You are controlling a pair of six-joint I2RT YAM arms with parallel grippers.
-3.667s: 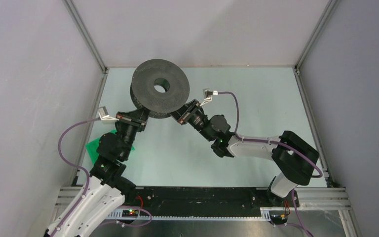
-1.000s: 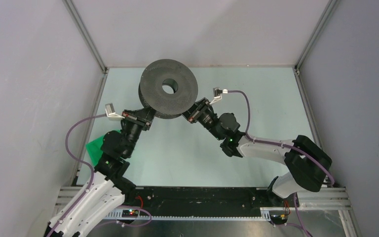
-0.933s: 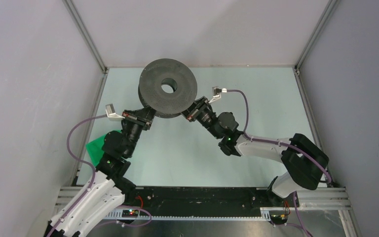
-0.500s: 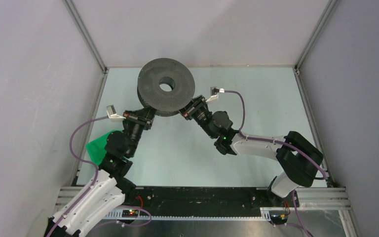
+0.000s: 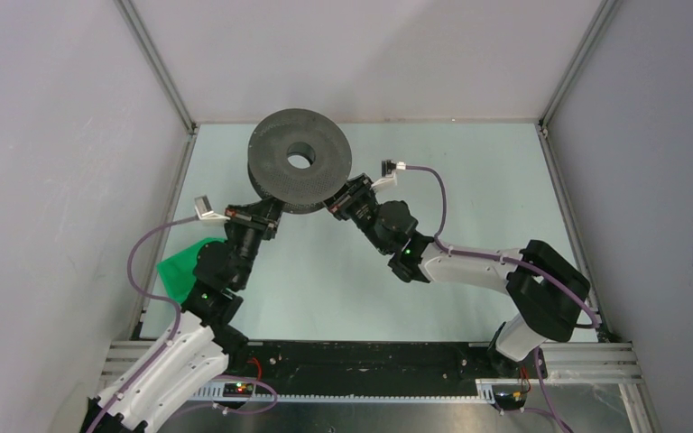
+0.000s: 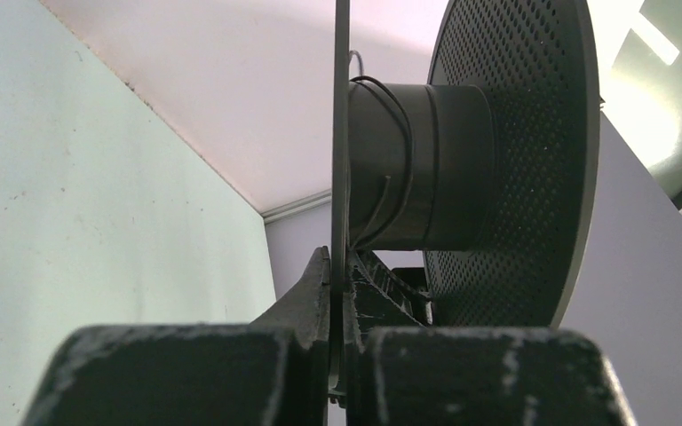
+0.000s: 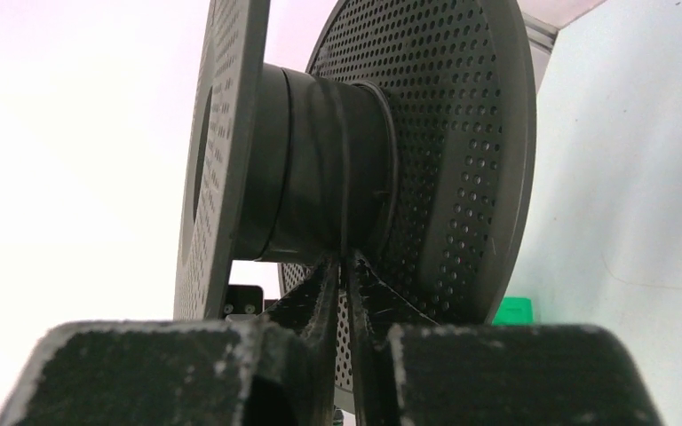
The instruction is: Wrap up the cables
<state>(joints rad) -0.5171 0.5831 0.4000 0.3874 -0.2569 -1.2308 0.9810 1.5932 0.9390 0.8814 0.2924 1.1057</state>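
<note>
Spool [image 5: 275, 158] of dark grey perforated plastic is held in the air, well above the surface [image 5: 469, 180], between my two arms, with its holed face turned up toward the top camera. The left pincer [image 6: 339, 266] is closed on the thin rim of one flange [image 6: 341, 133] and carries the spool by that edge.

The black cable [image 7: 344, 160] is very thin. A few turns lie around the hub [image 7: 302, 169], close to the far flange in the right wrist view. From there one strand comes straight down into the slit between the fingers of the right pincer [image 7: 344, 262]. Those fingers stand almost together, with only a narrow gap. I cannot tell whether they pinch the strand or have just let it loose.

The relation that matters, in my judgement, is this: the strand lies directly ahead of the right pincer and runs across the hub, whose long axis goes from side to side in that view. The right arm is therefore the nearer one to lead the cable, while the left one holds the spool.
</note>
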